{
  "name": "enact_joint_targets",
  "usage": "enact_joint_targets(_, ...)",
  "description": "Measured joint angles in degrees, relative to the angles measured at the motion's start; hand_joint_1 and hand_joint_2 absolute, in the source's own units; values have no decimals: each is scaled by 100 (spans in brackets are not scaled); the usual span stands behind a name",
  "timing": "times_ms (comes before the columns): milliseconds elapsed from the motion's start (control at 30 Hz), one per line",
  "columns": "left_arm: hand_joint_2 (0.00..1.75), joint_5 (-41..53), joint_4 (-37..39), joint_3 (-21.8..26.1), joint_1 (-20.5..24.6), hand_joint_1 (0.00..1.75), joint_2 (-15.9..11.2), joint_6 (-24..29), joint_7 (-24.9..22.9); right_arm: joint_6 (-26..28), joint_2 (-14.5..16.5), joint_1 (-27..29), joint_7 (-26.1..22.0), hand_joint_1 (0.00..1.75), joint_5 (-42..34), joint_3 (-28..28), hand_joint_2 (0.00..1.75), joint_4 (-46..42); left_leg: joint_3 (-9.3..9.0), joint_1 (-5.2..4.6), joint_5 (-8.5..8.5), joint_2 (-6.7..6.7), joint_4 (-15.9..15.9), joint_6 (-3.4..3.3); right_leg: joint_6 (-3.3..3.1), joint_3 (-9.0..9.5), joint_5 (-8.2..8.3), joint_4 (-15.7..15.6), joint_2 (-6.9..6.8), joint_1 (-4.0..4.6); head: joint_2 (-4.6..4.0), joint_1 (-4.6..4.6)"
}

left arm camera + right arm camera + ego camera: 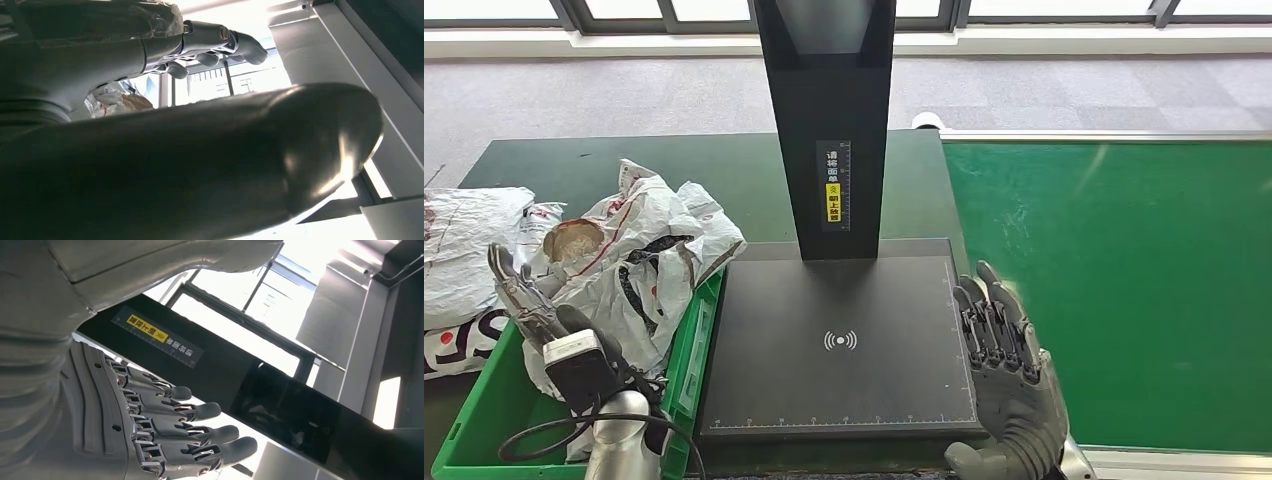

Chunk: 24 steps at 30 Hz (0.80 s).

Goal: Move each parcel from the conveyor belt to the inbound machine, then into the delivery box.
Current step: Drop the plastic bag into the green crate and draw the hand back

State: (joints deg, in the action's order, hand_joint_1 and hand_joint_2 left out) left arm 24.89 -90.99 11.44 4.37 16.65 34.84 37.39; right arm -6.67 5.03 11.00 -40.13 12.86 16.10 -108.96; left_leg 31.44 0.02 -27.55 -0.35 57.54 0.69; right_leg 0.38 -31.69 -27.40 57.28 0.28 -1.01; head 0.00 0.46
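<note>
Nearest, the right hand (pixel 1004 345) hangs open, fingers spread, at the right edge of the inbound machine's scan plate (pixel 839 340). The left hand (pixel 524 295) is open over the green delivery box (pixel 686 350), where white parcels (pixel 649 255) lie crumpled. Beyond, the green conveyor belt (pixel 1124 270).

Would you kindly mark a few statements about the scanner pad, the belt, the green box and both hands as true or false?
1. A parcel lies on the scanner pad. False: the pad is bare.
2. White parcels are piled in the green box. True.
3. The right hand holds a parcel. False: it holds nothing, fingers apart, beside the pad's right edge.
4. The green belt carries no parcel in the head view. True.
5. The left hand is over the belt. False: it is by the box.
</note>
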Motion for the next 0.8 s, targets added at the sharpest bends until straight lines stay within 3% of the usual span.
enact_joint_targets(133, 0, -230, -49, -147, 0, 0, -11, -320, 3, 19, -6, -65, 1, 0, 29, 1, 175, 0, 1, 1, 0, 0, 1, 0, 0, -1, 0, 0, 0, 0, 0, 1)
enact_joint_targets(500, 0, -2140, -622, -1029, 82, 0, -145, -3357, 14, -55, -8, -153, 1, 0, 130, -70, 175, -83, 1, 0, 0, 1, 2, 0, 0, -3, 0, -1, 0, 0, 0, 1)
enact_joint_targets(800, 0, -2252, -625, -1217, 115, 0, -237, -3594, 14, -55, -13, -200, 1, 0, 118, -142, 175, -85, 1, 2, 0, 2, 2, 0, 0, -4, 0, 1, 1, 1, 0, -1)
